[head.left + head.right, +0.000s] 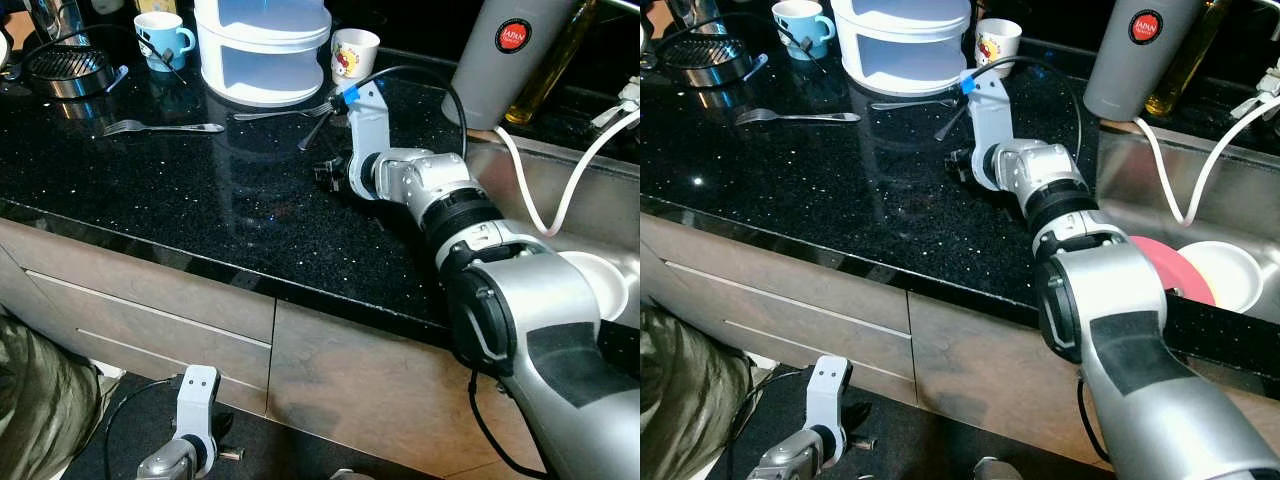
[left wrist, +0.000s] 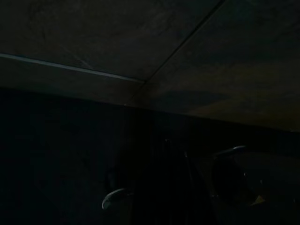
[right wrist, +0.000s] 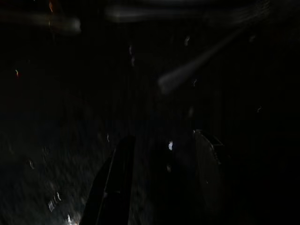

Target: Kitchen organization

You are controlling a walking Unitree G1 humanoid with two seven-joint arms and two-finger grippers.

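The right end effector [image 3: 161, 173] reaches out over the black speckled counter [image 1: 200, 210], low above its surface toward the back edge. In the right wrist view its two black fingers [image 3: 115, 178] stand apart with nothing between them. Just beyond it a fork [image 1: 285, 112] lies against the foot of a white tiered container [image 1: 262, 45]. A second fork [image 1: 160, 127] lies well apart, toward the left end of the counter. Along the back edge stand a blue mug [image 1: 162, 38], a small white cup [image 1: 354, 52] and a grey flask [image 1: 510, 55]. The left end effector [image 1: 228, 452] hangs idle below the counter's front edge beside the drawers [image 1: 150, 320]; I cannot tell its opening.
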